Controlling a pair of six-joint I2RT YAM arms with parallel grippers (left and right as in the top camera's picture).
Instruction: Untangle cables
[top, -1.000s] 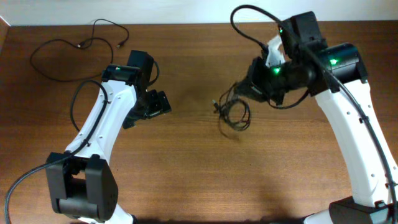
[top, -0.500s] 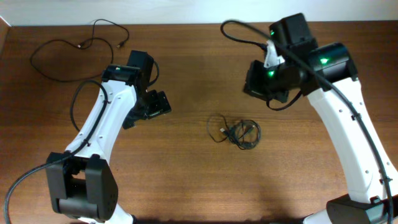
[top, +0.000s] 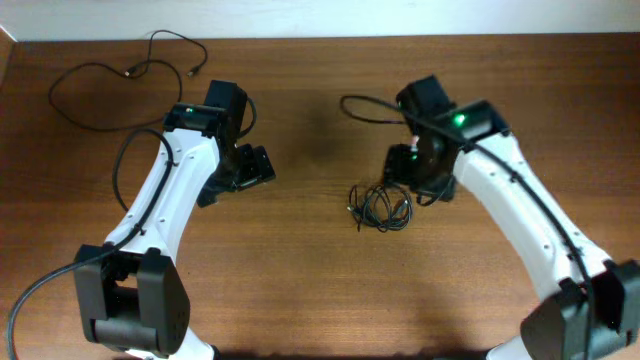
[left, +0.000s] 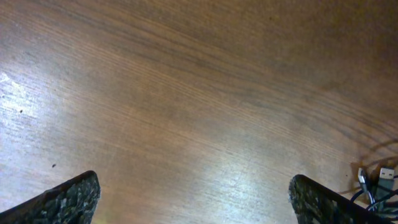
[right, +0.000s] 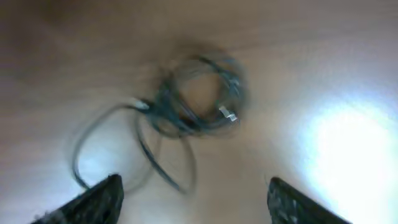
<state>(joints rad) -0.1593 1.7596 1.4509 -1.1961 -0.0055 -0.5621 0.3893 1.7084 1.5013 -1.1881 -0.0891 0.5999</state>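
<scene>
Tangled cables (top: 380, 207) left loose on the counter (top: 300, 280), right fingers (right: 99, 198) brought nearer above them than before, held apart, left fingers (left: 68, 200) unmoved, also held apart

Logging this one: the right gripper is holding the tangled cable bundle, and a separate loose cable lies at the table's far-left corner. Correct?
Not quite. The right gripper is open and holds nothing. In the right wrist view the tangled cable bundle lies on the table ahead of it, ungrasped. The separate loose cable does lie at the far-left corner.
</scene>
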